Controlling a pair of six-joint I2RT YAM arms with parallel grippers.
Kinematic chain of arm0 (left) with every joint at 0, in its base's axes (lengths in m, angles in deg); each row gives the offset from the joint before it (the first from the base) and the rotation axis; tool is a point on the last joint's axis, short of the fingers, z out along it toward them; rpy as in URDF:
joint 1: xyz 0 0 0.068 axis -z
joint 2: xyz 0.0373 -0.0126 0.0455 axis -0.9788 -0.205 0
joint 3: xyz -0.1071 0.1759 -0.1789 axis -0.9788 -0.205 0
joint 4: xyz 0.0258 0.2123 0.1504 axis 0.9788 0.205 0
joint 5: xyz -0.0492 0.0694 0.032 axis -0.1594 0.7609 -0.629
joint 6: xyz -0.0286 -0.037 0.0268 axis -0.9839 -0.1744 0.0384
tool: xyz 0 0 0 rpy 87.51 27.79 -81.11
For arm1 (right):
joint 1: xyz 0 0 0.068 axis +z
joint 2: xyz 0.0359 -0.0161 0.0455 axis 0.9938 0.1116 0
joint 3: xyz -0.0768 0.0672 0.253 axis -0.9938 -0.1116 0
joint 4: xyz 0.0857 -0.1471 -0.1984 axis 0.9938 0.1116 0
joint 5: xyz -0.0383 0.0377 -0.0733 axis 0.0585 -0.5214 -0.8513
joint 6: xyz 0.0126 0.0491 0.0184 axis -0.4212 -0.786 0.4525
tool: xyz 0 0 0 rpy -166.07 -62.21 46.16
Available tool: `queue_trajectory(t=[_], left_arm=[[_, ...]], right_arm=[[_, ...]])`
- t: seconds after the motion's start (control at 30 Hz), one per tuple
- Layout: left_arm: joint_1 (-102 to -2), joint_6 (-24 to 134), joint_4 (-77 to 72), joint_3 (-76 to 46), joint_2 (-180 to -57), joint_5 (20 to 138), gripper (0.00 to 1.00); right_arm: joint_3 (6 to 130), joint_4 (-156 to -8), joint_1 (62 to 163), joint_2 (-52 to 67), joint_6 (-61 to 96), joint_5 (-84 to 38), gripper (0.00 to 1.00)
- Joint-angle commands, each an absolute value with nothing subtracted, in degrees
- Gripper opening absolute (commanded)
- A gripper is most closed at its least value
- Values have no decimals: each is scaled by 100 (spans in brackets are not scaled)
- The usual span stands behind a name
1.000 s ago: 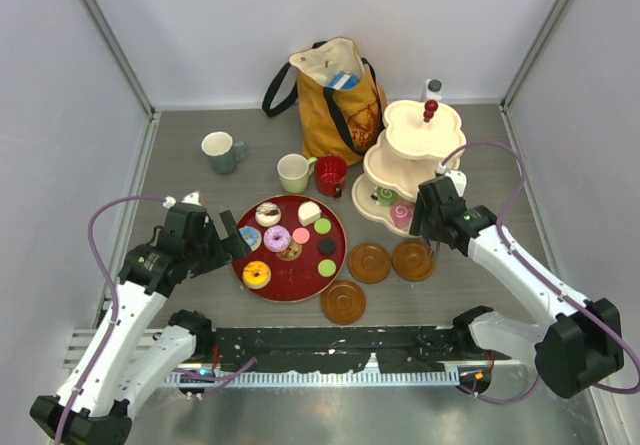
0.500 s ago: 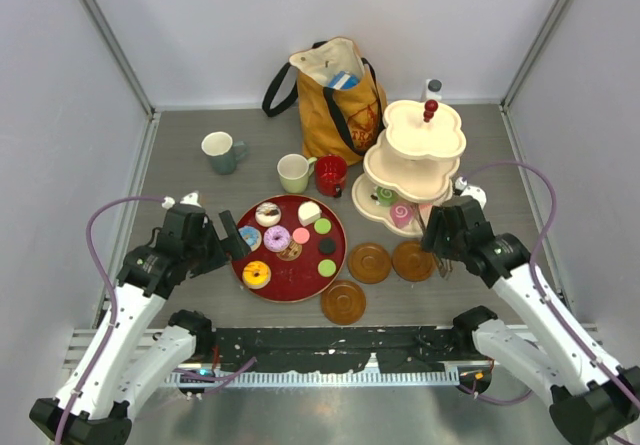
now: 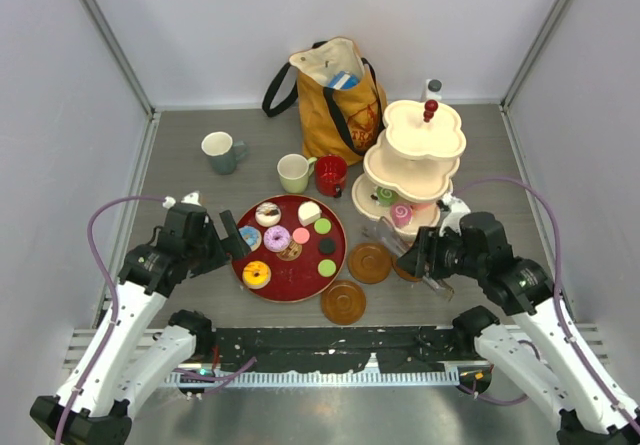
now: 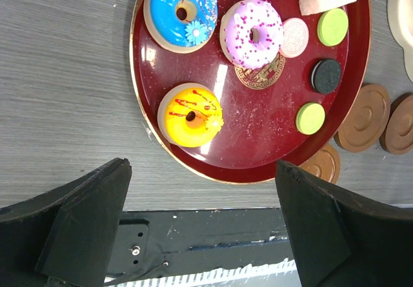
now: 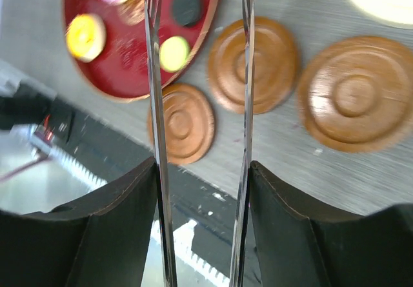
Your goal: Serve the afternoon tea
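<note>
Brown saucers [image 5: 255, 64], seemingly three; three mugs [image 3: 222, 151]

Mustard tote bag [image 3: 335, 90] upright at back; red tray [image 3: 295, 275] centre; metal tongs [image 5: 153, 42] right

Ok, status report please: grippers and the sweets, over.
Left gripper open, empty, beside red tray. Right gripper part open, holding tongs, over saucers. Most sweets on tray, two on stand. Nothing blocking.
</note>
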State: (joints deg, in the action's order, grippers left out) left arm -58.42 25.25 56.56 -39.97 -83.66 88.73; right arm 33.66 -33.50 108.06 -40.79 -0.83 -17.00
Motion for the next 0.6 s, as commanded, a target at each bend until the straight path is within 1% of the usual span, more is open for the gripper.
queue_trajectory(t=[0.0,0.07,0.1,0.17,0.23,0.3,0.57], left_arm=[[-5874,2526,5549,-3960,-8363,8989,100],[-5866,2517,5549,-3960,-8345,8989,100],[-5866,2517,5549,-3969,-8336,8998,100],[-5874,2517,5550,-3969,-8345,8989,100],[-5866,2517,5558,-3961,-8354,8981,100],[-5866,2517,5550,-3969,-8354,8963,100],[-5874,2526,5514,-3978,-8327,8910,100]], right_arm=[[3378,-4212,11679,-3792,206,-789,60],[3500,-4537,12522,-3485,180,-1237,60],[3553,-4790,13108,-3361,162,-1405,60],[3764,-5064,13708,-2870,153,-1757,60],[4088,-5161,14000,-2081,162,-2038,60],[4379,-5214,14116,-1588,153,-2529,60],[5503,-5408,14143,-119,346,-2996,60]])
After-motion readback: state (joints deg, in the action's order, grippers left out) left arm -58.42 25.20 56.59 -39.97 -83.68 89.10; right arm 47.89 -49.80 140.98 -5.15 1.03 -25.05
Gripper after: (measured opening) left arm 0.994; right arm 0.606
